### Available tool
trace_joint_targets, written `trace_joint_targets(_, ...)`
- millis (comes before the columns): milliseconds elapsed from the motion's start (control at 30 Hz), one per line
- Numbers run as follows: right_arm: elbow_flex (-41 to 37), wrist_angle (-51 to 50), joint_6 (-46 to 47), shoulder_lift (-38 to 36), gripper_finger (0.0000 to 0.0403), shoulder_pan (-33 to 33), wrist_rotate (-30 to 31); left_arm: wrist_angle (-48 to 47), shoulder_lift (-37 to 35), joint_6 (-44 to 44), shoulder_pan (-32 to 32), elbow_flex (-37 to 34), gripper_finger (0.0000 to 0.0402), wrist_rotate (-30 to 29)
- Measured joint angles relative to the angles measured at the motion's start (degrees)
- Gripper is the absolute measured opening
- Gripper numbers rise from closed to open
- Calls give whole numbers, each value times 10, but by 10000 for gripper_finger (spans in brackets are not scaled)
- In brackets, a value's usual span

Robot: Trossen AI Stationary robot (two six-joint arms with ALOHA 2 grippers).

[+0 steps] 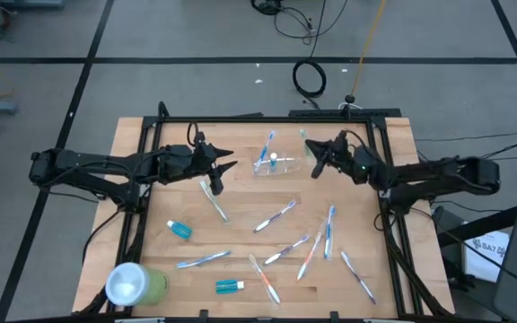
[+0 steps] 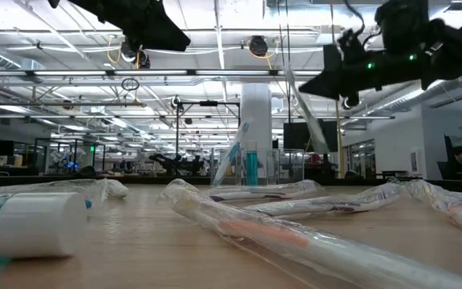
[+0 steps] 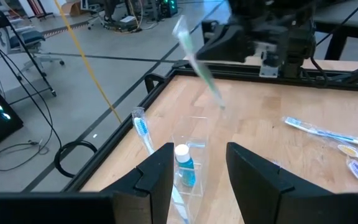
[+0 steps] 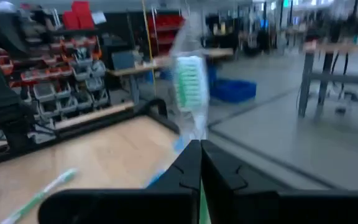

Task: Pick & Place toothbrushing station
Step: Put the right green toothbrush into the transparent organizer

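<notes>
The toothbrushing station, a small clear cup (image 1: 277, 165) (image 3: 190, 163) (image 2: 248, 165), stands on the table's far middle. A blue toothbrush (image 3: 143, 132) leans in it beside a small teal toothpaste tube (image 3: 183, 167). My left gripper (image 1: 217, 174) (image 3: 197, 180) hovers open just left of the cup, its fingers pointing at it. My right gripper (image 1: 316, 160) (image 4: 201, 160) hangs in the air right of the cup, shut on a green toothbrush in a clear wrapper (image 3: 199, 61) (image 4: 189, 79) (image 2: 301, 108). My right gripper pinches the green toothbrush's handle (image 4: 197, 138) between its two shut fingers, which lie about level and across the brush. The bristle head (image 4: 189, 78) stands above the fingers and the tail end (image 3: 220, 104) hangs below. The brush is tilted and lifted clear of the table.
Several wrapped toothbrushes (image 1: 276, 215) (image 1: 328, 231) lie over the table's middle and near right, one (image 1: 214, 201) below my left gripper. Two small toothpaste tubes (image 1: 179, 230) (image 1: 230, 286) and a large light-green cup (image 1: 135, 284) lie near the front left.
</notes>
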Motion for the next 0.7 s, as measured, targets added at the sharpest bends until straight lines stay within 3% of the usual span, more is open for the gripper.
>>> trace_joint_targets(100, 0, 30, -36, 0, 2, 32, 38, 0, 0, 0, 0, 0, 154, 0)
trace_joint_targets(333, 0, 163, -77, 49, 1, 62, 40, 7, 0, 0, 0, 0, 154, 0)
trace_joint_targets(533, 1, 300, -110, 122, 1, 53, 40, 17, 0, 0, 0, 0, 154, 0)
trace_joint_targets(700, 9, 335, -111, 179, 0, 29, 40, 17, 0, 0, 0, 0, 154, 0)
